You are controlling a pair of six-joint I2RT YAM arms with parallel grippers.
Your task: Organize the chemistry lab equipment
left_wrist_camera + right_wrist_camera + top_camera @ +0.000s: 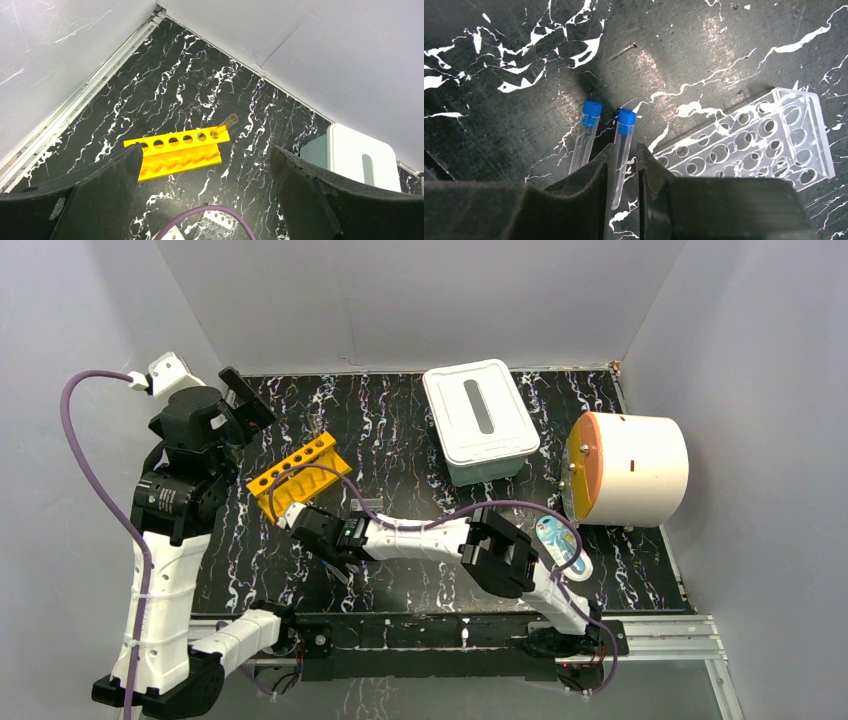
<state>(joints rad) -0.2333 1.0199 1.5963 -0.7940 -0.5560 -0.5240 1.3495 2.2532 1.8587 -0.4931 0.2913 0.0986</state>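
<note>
Right wrist view: two blue-capped tubes lie side by side on the black marbled tabletop (499,125), caps pointing away from the camera. One blue-capped tube (623,150) lies in the slot between the fingers of the right hand (625,147). The jaws stand a narrow gap apart, a little wider than the tube; it lies close against one finger, and whether anything presses on it cannot be told. The second tube (586,135) lies just beside it, outside the fingers. A clear tube rack (749,145) sits near, apart from both tubes.

From the top camera, this hand reaches across to the near end of the yellow-orange rack (298,475). An amber tube (227,124) stands tilted in the rack's end hole. The left hand (206,155) hangs raised above the rack, spread wide and holding nothing.

Farther out sit a white lidded box (480,420), a cream drum (630,468) with an orange face, and a printed packet (560,545) whose lettering is too small to read.
</note>
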